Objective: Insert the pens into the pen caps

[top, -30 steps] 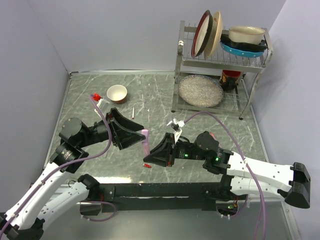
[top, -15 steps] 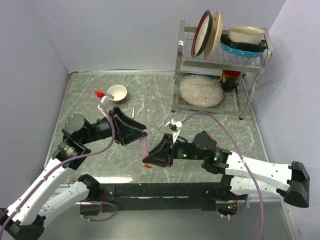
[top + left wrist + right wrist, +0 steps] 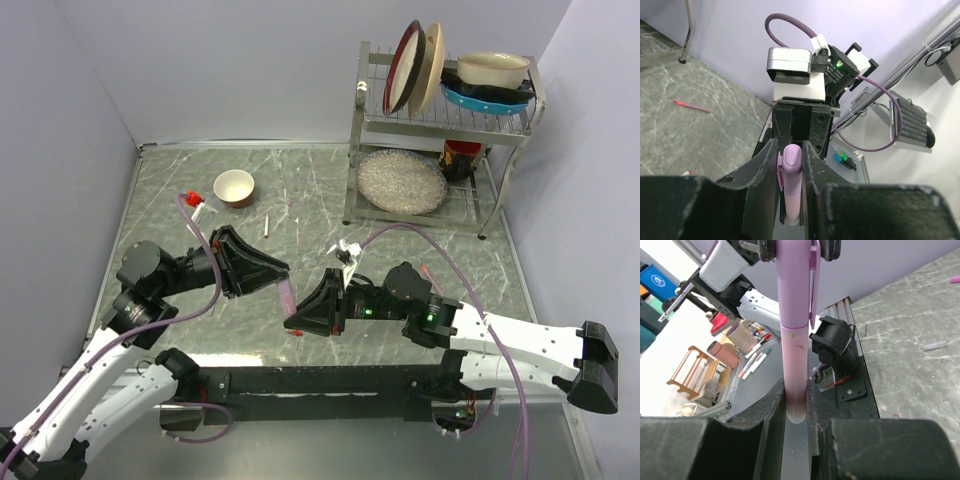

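Note:
A thick lilac pen (image 3: 288,296) hangs between my two grippers above the table's front middle. My left gripper (image 3: 282,276) is shut on its lilac-pink cap (image 3: 790,180), which fills the gap between the jaws. My right gripper (image 3: 298,318) is shut on the lower barrel (image 3: 796,375), whose rounded end sits between the fingers. In the right wrist view the clipped cap (image 3: 799,285) sits over the barrel's top, with a seam where they meet. A thin white pen (image 3: 267,223) lies on the table near the bowl. A small red piece (image 3: 295,330) lies under the right gripper.
A small bowl (image 3: 234,187) stands at the back left. The dish rack (image 3: 440,130) with plates and a glass lid fills the back right. A red pen (image 3: 692,106) lies on the marble behind the right arm. Pale lilac walls close in the left and right.
My left gripper has closed from wide open onto the lilac cap and shifted slightly forward. The right gripper has kept its hold on the barrel.

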`<act>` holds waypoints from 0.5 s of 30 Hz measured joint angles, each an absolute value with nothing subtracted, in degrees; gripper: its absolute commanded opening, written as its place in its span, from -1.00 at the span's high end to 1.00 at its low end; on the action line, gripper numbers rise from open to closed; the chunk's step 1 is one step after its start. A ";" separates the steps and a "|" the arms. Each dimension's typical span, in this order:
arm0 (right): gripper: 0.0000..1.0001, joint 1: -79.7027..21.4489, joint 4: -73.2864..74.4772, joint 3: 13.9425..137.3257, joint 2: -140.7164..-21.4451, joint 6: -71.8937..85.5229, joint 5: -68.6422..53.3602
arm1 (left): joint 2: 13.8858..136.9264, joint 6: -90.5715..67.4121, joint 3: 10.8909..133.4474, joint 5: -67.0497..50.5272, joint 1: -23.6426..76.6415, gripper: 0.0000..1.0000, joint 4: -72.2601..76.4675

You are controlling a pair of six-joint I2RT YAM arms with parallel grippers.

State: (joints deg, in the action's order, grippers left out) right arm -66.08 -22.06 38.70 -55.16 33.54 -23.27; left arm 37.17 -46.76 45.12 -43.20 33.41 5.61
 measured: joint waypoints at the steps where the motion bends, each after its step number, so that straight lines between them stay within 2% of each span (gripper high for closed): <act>1: 1.00 -66.13 -21.89 38.83 -55.33 33.52 -23.38 | 36.91 -47.33 44.49 -43.11 33.41 0.98 6.28; 15: 1.00 -64.82 -14.85 41.23 -56.05 33.30 -22.94 | 30.50 -56.05 30.44 -37.06 32.62 0.98 21.98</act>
